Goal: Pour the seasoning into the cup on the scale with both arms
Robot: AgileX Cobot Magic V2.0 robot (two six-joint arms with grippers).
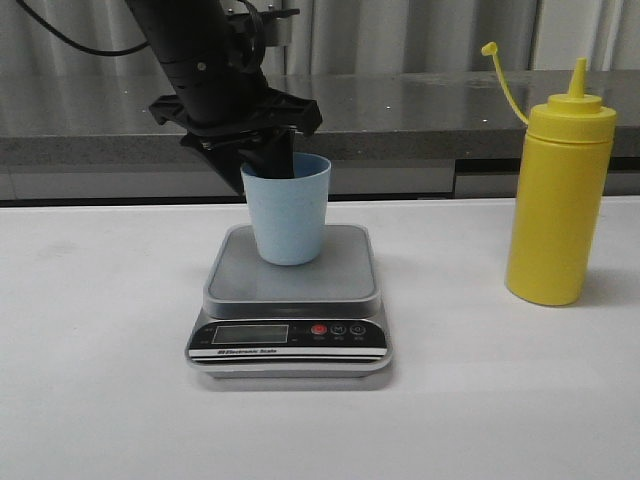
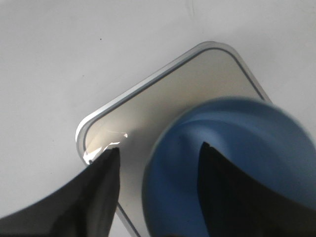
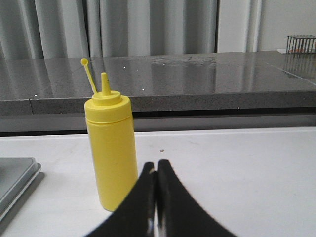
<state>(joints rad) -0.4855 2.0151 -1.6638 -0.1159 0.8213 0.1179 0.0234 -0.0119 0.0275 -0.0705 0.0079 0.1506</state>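
In the front view we count one cup (image 1: 289,213), one scale (image 1: 290,300) and one seasoning bottle (image 1: 558,188). The pale blue cup stands upright on the scale's platform, centre of the frame; the yellow bottle stands upright at the right, well apart from the scale, its small cap raised on the tether to the upper left of the nozzle. The left gripper (image 1: 268,150) comes down from the upper left, one finger dipping inside the cup's rim at the back. The white table (image 1: 100,380) fills the lower half; a dark grey counter and pale curtain run behind.

In the left wrist view we see the fingers (image 2: 101,197) apart — one outside the cup (image 2: 232,148), over the scale platform (image 2: 163,108), the other inside it. Whether they press the wall, we cannot tell.

In the right wrist view the right gripper (image 3: 156,197) sits low at centre, its fingers together and holding nothing. The bottle (image 3: 111,153) stands just left of them and beyond, on the table — a corner of the scale (image 3: 15,177) shows at the lower left edge.
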